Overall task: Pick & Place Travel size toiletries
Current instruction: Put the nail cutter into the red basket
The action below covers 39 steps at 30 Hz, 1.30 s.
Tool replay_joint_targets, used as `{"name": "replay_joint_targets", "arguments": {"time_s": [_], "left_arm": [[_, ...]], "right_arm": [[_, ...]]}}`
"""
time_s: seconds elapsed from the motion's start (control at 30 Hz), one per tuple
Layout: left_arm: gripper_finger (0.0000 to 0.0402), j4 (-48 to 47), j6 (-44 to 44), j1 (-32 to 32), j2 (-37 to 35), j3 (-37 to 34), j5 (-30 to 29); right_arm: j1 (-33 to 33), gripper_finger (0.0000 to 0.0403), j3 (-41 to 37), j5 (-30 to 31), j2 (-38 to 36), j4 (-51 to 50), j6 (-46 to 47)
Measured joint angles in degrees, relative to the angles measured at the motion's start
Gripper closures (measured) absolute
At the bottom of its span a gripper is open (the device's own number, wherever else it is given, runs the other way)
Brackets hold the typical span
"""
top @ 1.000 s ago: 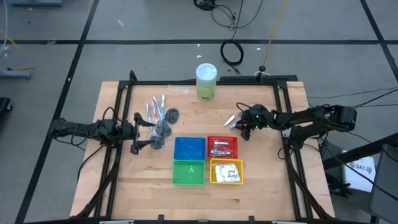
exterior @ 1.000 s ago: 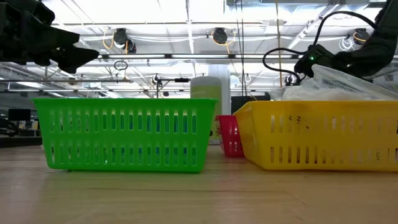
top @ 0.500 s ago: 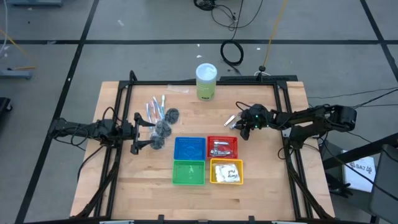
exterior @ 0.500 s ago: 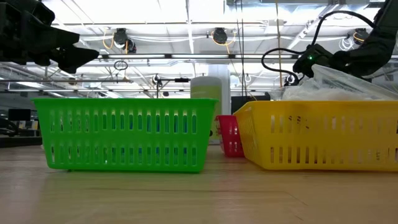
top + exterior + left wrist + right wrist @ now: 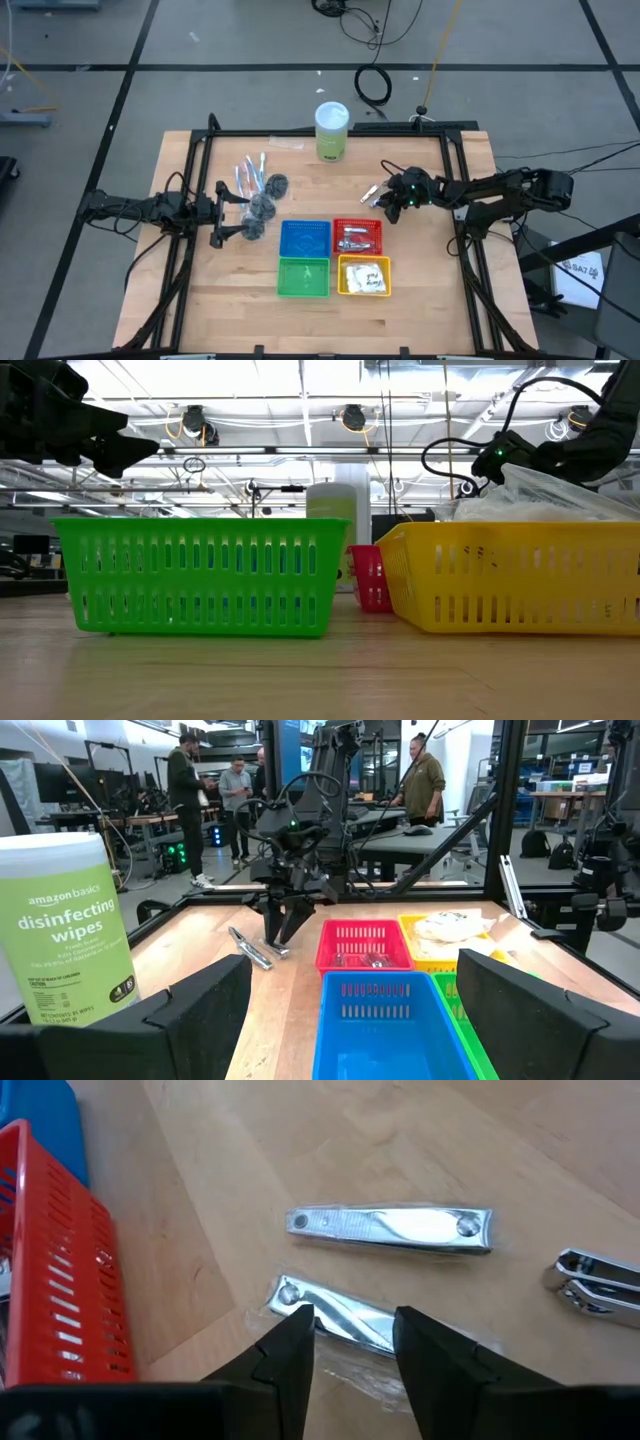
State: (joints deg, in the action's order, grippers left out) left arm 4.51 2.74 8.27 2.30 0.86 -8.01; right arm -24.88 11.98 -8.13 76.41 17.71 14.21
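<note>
While jaws straddle silver clipper (image 5: 335, 1318) | long axis crosswise (flat)

The scene is lit brightly and evenly from ceiling fixtures (image 5: 345, 415), seen glaring white in the low view. Only soft, short shadows are cast on the wooden bench (image 5: 420, 290). Bright glints are thrown off the silver nail clippers (image 5: 390, 1232) in the right wrist view, where the near dark fingers (image 5: 285, 1350) are blurred. Straight lines are slightly bowed at the left wrist view's edges.
</note>
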Motion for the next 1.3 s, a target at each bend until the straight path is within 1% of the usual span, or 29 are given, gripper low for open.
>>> {"name": "replay_joint_targets", "arguments": {"time_s": [0.3,0.7,1.0,1.17,1.3], "left_arm": [[0.0055,0.0,0.0,0.0,0.0,0.0,0.0],[0.0055,0.0,0.0,0.0,0.0,0.0,0.0],[0.0055,0.0,0.0,0.0,0.0,0.0,0.0],[0.0055,0.0,0.0,0.0,0.0,0.0,0.0],[0.0055,0.0,0.0,0.0,0.0,0.0,0.0]], "right_arm": [[0.0,0.0273,0.0,0.5,0.0,6.7,-0.5],[0.0,0.0273,-0.3,0.6,0.2,19.4,-6.8],[0.0,0.0273,-0.2,0.6,0.1,20.3,-12.9],[0.0,0.0273,-0.1,0.6,0.1,20.4,-19.2],[0.0,0.0273,-0.1,0.6,0.1,20.2,-20.5]]}}
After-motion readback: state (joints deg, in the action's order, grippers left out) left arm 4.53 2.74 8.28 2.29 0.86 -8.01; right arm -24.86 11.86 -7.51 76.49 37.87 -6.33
